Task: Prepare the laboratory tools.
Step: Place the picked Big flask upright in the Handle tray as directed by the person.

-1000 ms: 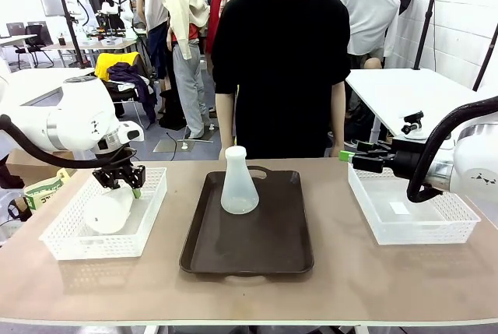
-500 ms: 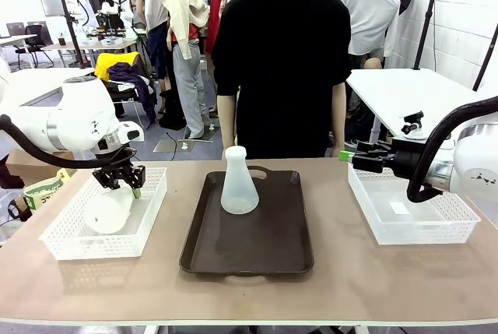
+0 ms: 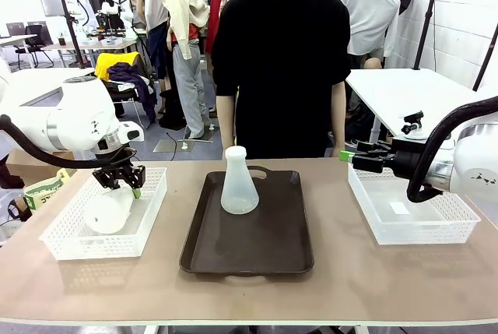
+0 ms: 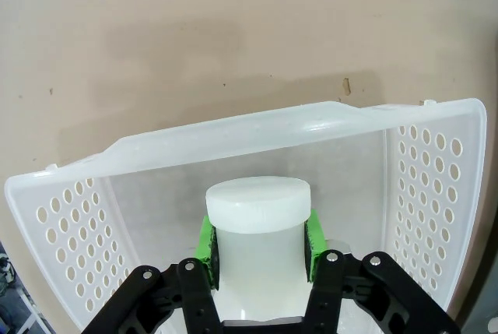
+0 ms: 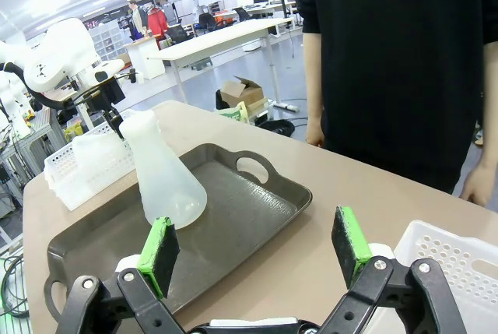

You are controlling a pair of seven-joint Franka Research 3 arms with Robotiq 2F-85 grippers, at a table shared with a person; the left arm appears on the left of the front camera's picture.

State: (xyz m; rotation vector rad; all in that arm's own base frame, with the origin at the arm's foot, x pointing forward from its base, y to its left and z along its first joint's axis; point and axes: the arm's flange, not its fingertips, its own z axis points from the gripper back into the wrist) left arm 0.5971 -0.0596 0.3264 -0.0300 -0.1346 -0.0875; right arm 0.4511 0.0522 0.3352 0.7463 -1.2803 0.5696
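Gripping the second flask in the left basket, with the first one set on the tray.

In the left basket (image 3: 58,242), the left gripper (image 4: 259,247) has its green pads clamped on the neck of a frosted flask (image 3: 107,211) that lies tilted inside, not yet lifted clear. At the middle, the other flask (image 3: 239,182) stands upright on the dark tray (image 3: 257,252), so by my reading about half the job is done. At the right, the right gripper (image 5: 257,248) hangs with jaws wide apart and nothing between them, above the left edge of the right basket (image 3: 459,229). What seems left is carrying the held flask over and standing it on the tray beside its twin.
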